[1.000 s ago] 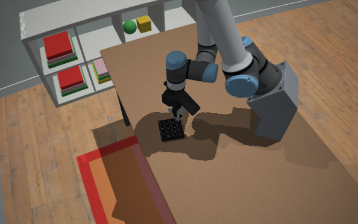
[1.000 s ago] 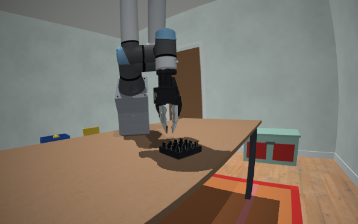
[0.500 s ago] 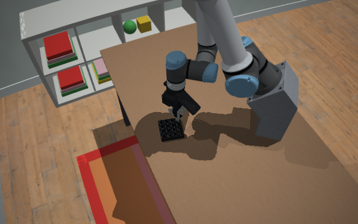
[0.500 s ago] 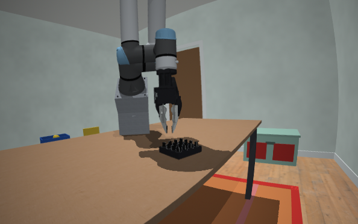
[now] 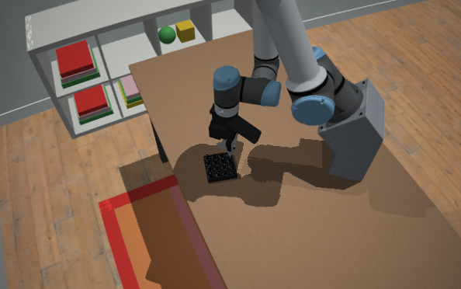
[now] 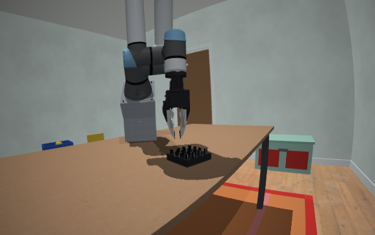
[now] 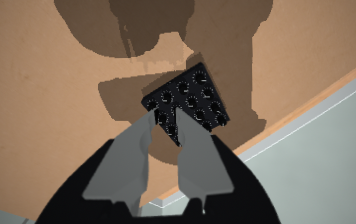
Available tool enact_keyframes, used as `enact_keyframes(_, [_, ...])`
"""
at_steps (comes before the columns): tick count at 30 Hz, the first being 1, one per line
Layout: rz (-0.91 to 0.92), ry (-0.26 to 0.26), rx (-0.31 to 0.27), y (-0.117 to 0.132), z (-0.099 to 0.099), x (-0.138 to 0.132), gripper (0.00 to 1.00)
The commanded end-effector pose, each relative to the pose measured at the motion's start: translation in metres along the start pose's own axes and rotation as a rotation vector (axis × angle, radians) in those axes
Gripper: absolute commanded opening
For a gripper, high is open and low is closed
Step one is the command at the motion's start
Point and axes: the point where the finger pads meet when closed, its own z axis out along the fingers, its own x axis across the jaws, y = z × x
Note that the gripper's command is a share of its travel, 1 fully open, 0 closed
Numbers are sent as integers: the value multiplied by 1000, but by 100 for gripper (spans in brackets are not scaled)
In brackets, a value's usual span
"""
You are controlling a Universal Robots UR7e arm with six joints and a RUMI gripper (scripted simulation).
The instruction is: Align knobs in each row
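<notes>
Pincer (image 5: 230, 152) (image 6: 177, 138) (image 7: 166, 109) above knob box (image 5: 220, 168) (image 6: 188, 160) (image 7: 192, 102)

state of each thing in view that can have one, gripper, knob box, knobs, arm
gripper: fingers slightly apart, holding nothing, above the box
box: flat on the table
knobs: upright, their marks too small to read
arm: bent, reaching down over the table
</notes>
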Motion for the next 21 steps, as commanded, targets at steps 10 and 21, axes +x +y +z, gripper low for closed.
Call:
enact_keyframes(10, [-422,4,0,0,-5,-1,11])
enact_keyframes(21, [-726,4,-1,1,-9,-1,11])
